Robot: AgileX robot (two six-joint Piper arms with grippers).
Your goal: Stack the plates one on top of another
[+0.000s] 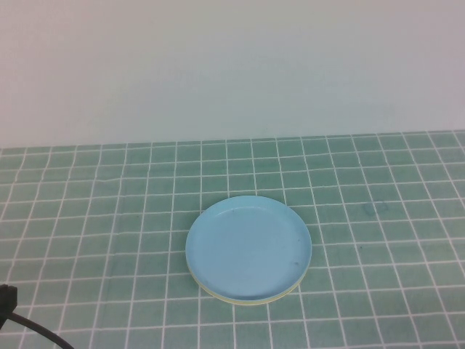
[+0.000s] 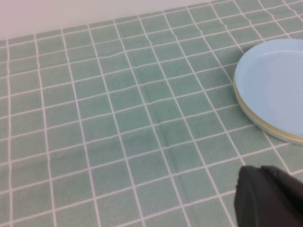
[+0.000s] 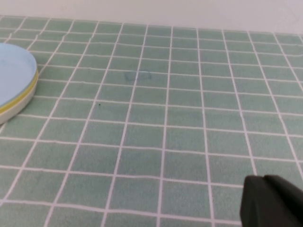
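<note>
plates sit as one stack near the middle of the tabletop [image 1: 87,218], a bit toward the near edge. light blue plate [image 1: 248,247] on top, thin yellow plate [image 2: 265,122] rim showing just under it, white plate [image 2: 263,127] at the bottom touching the green grid cloth. rims line up closely.

left gripper [image 2: 269,196] high over the cloth w/ jaws closed, empty, apart from the stack on its left side. right gripper [image 3: 272,202] likewise closed on nothing, off to the stack's right side, well apart. black cable [image 1: 33,329] at the near left corner.
</note>
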